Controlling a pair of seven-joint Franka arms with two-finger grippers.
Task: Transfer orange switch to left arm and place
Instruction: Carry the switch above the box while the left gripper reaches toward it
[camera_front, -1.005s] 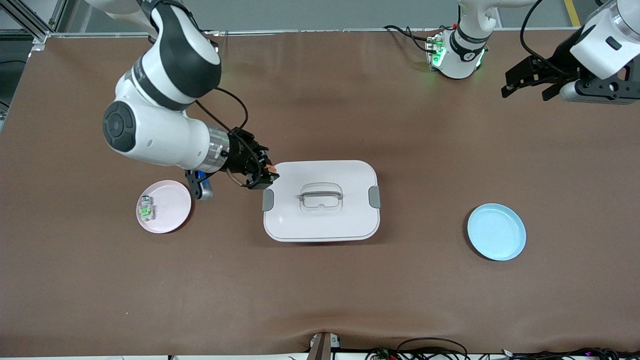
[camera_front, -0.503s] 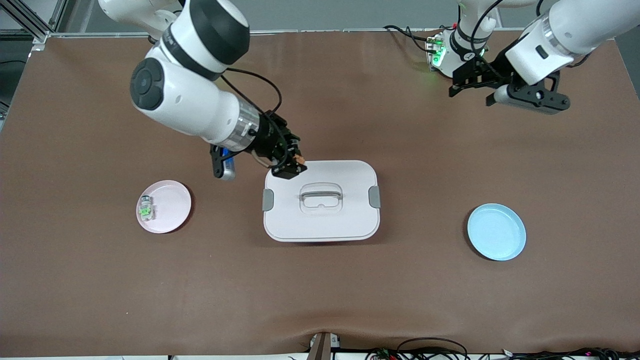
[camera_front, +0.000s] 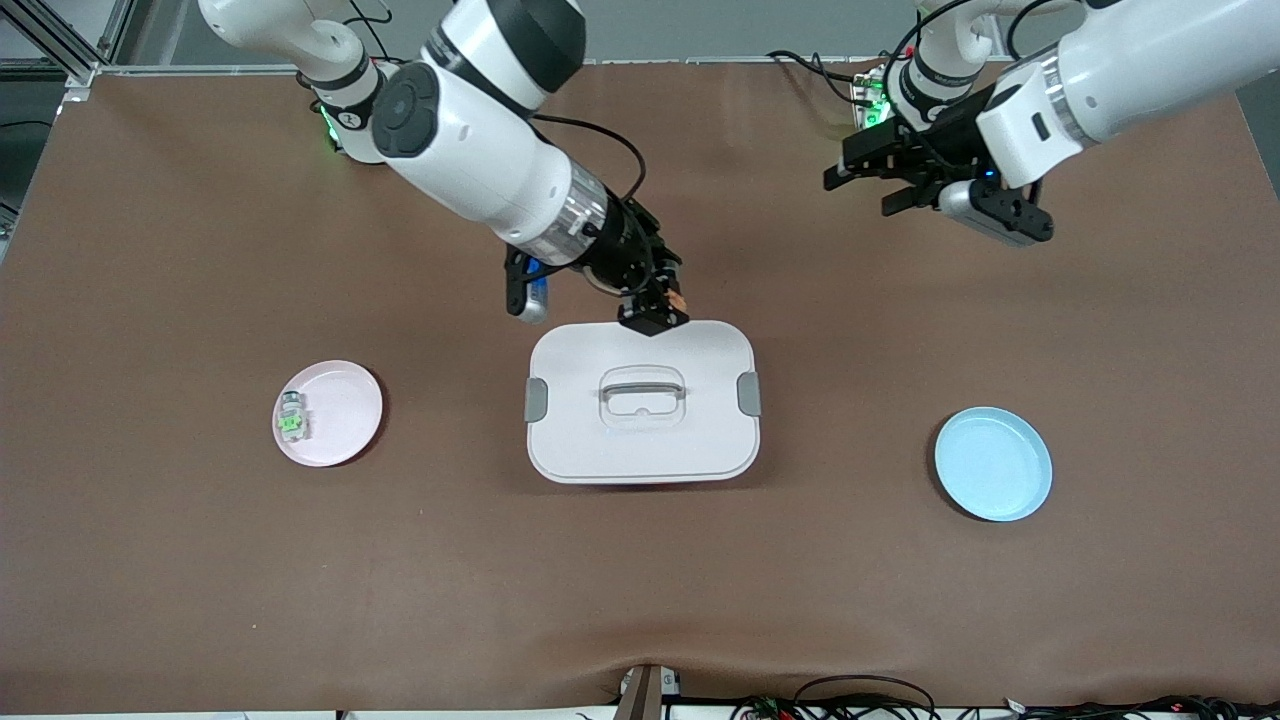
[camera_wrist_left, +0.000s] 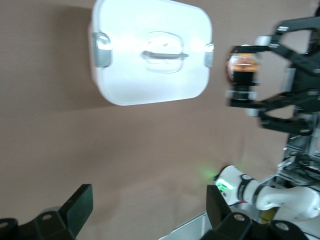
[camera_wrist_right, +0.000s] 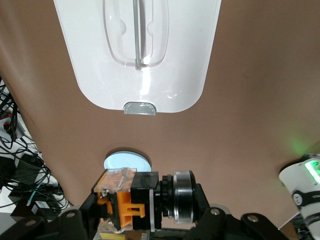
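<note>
Brown mat (camera_front: 900, 600) covering the whole table, slightly rippled along the edge nearest the front camera. Grey floor (camera_front: 700, 25) showing past the edge where the bases stand. Metal frame rails (camera_front: 60, 40) at the corner toward the right arm's end. Tangled black cables (camera_front: 860, 695) trailing along the near edge, more cables (camera_wrist_right: 20, 165) heaped off the table in the right wrist view. Even overhead light, soft shadows.
</note>
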